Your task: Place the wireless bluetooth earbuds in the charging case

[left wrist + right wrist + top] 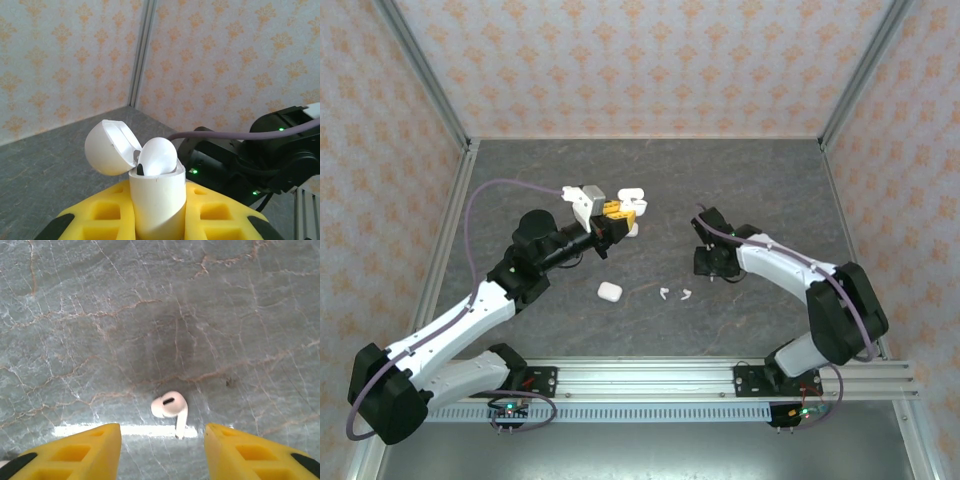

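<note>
The grey stone-patterned table (770,190) carries a closed case (610,292) near its middle, and just to its right lie two loose earbuds (665,294). The left end effector (622,212) is clamped on the white charging case (156,200), holding it upright above the table with its lid (107,147) swung open. One seated earbud (157,156) shows its rounded white head in the case's mouth. The right end effector (162,430) hovers over the table with its yellow fingers apart and nothing between them. The nearest earbud (170,406) lies just ahead of the gap, a glossy white bulb with a dark slot and a short stem. It is probably very light, hard and slippery, apt to squirt out of a pinch. The safest hold looks to be across the bulb, which would leave the stem free to enter the case.
</note>
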### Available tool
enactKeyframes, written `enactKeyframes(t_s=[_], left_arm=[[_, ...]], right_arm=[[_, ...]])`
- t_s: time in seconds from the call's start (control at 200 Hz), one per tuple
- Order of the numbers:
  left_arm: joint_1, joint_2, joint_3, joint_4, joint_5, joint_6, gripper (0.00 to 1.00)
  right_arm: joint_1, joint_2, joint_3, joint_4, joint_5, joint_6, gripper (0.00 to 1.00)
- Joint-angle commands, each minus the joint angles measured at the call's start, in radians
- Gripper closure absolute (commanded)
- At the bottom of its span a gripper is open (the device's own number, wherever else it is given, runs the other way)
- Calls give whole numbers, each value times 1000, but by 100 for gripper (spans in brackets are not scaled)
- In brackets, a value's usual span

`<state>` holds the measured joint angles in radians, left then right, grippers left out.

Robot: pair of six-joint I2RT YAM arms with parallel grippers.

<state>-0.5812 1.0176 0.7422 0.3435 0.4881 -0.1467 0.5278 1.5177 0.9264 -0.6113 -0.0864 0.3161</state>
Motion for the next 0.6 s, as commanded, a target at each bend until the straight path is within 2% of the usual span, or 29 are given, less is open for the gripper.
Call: enactKeyframes(t_s=[0.0, 0.315, 0.596], left_arm=[[-2, -24, -2, -4, -17, 29, 100], [-3, -24, 5, -9, -19, 34, 100], [-2, -20, 4, -10, -18, 34, 100]], right_arm=[[-11, 56, 36, -35, -8, -40, 53], [-30, 145, 71, -13, -31, -69, 54], [-34, 177, 60, 1, -44, -74, 61]])
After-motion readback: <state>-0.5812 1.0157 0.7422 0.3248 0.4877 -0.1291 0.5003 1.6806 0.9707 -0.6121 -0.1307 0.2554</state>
